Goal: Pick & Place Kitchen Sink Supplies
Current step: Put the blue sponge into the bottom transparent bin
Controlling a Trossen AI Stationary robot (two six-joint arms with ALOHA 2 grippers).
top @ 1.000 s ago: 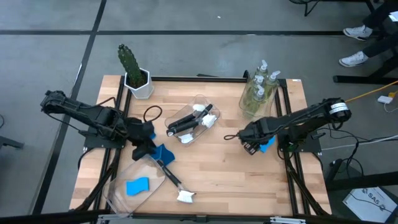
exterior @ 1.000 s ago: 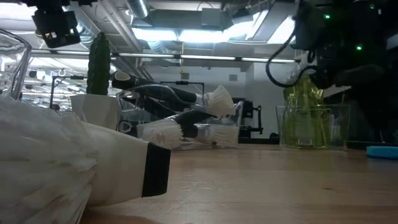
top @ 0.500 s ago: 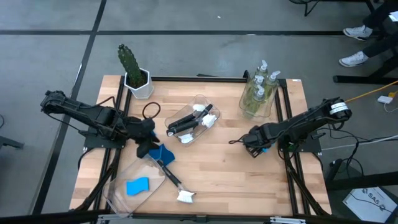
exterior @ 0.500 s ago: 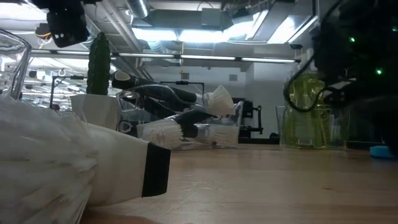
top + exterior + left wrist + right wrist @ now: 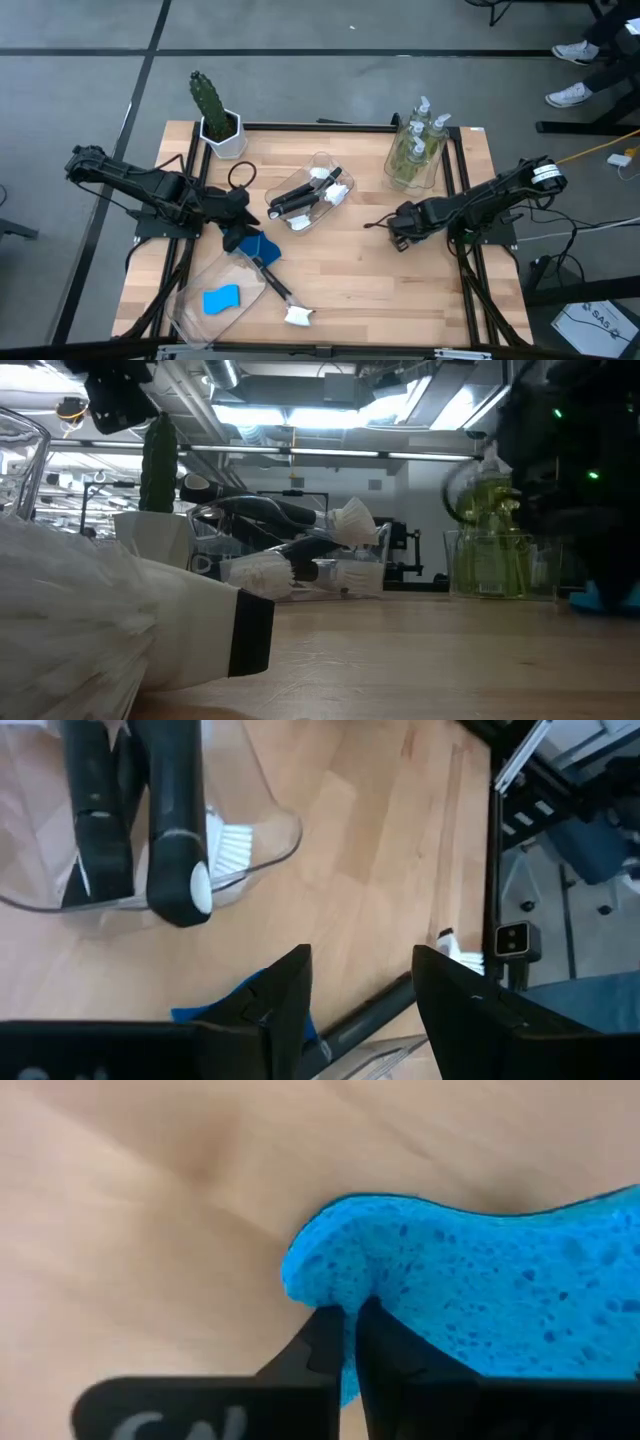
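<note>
My right gripper (image 5: 403, 232) points down at the table's right side and is shut on a flat blue sponge (image 5: 480, 1290); in the high view it hides that sponge. My left gripper (image 5: 360, 985) hangs open above another blue sponge (image 5: 260, 247) and the black handle of a dish brush (image 5: 278, 288), touching neither. The brush lies flat, its white head (image 5: 298, 316) toward the near edge. A third blue sponge (image 5: 222, 299) lies in a clear bin (image 5: 190, 305) at the near left. My right gripper pinches the blue sponge's edge (image 5: 325, 1290) between its two fingers, coming from above and pointing down. The edge bulges where the fingers (image 5: 385, 1345) squeeze it. The rest of the sponge lies flat on the wooden table.
A clear bin (image 5: 322, 163) at the table's middle holds dish brushes (image 5: 300, 195). Another bin (image 5: 400, 172) at the far right holds soap pump bottles (image 5: 418, 135). A potted cactus (image 5: 212, 110) stands at the far left corner. Bare wood lies between the two arms.
My right gripper has gone down onto the blue sponge at the table's right, covering it in the high view, and has shut on its edge. My left gripper has turned slightly, moved a little toward the far side and stays open.
</note>
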